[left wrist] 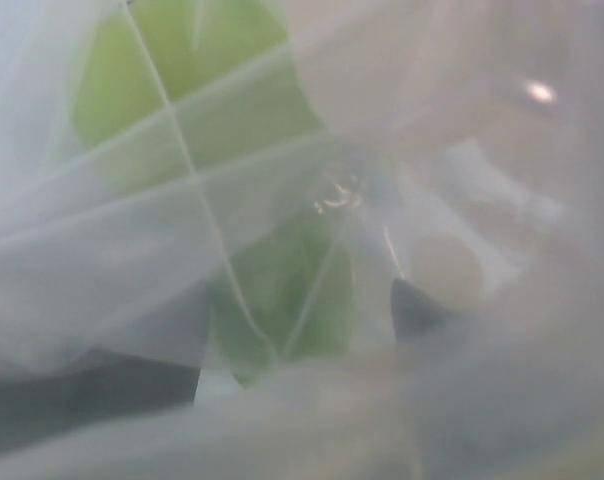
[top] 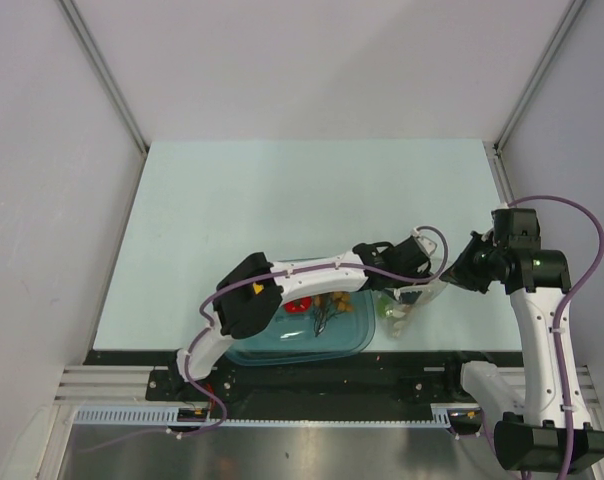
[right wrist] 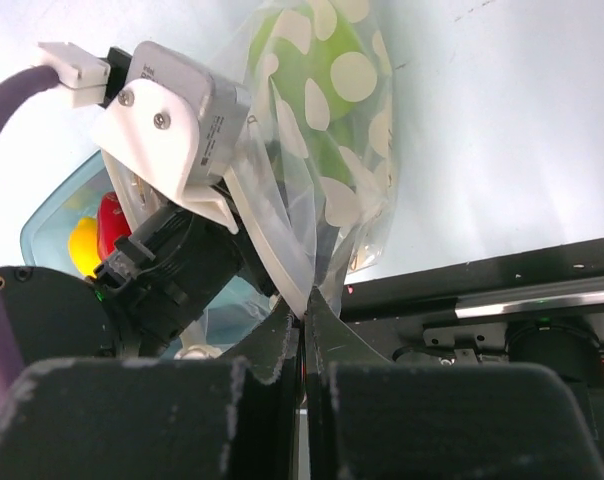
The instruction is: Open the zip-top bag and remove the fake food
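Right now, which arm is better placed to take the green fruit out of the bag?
Left. The left hand is right at the bag, its camera filled with plastic and green fruit. The right hand is pinched shut on the bag's edge, busy holding it.

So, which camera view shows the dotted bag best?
The right wrist view: the bag is sharp and close, with white dots and a green fruit inside, its edge pinched in the right gripper. The top view shows it small, beside the tub. The left wrist view shows only blurred plastic over green.
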